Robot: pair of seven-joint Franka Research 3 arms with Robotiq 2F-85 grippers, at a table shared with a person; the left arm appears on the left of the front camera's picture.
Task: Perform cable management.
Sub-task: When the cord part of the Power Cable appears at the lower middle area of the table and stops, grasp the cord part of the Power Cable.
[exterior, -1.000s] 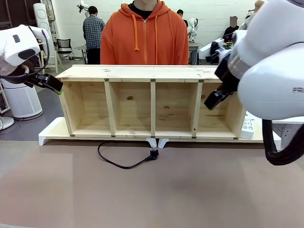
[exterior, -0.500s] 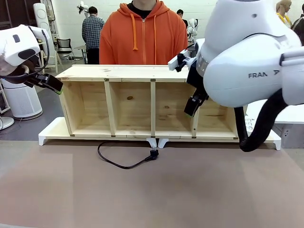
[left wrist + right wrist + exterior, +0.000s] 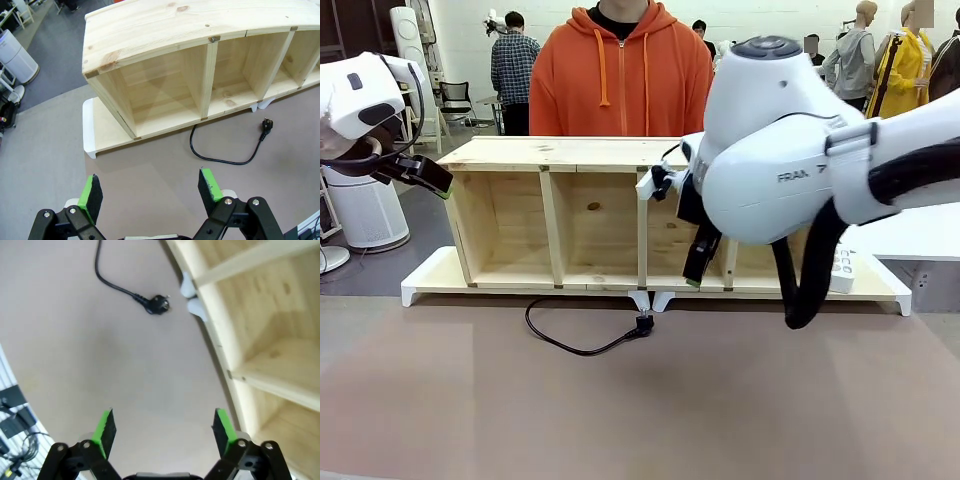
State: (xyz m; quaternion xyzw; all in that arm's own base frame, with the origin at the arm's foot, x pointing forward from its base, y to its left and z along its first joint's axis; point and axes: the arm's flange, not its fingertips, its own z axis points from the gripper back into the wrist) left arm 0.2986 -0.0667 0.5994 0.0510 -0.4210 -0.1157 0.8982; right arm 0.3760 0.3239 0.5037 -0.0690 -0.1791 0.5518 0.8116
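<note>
On the brown table, at about 7 o'clock from the middle of the front view, lies the thin black power cable. It makes a shallow curve just in front of the long pale wooden shelf with four compartments. Its small black plug rests at 6 o'clock, near the white feet of the flat white base board under the shelf. Nothing touches the cable.

I see my right gripper just right of the middle, hanging above the table before the shelf. In its wrist view the green pads stand wide apart with nothing between them, and the plug lies at 12 o'clock, well apart.

My left gripper hovers at 9 o'clock, beside the shelf's left end. Its jaws are also spread and empty, with the cable at 3 o'clock in its wrist view.

At 12 o'clock a person in an orange hoodie stands behind the shelf. At 3 o'clock a white rectangular power strip lies on the board.
</note>
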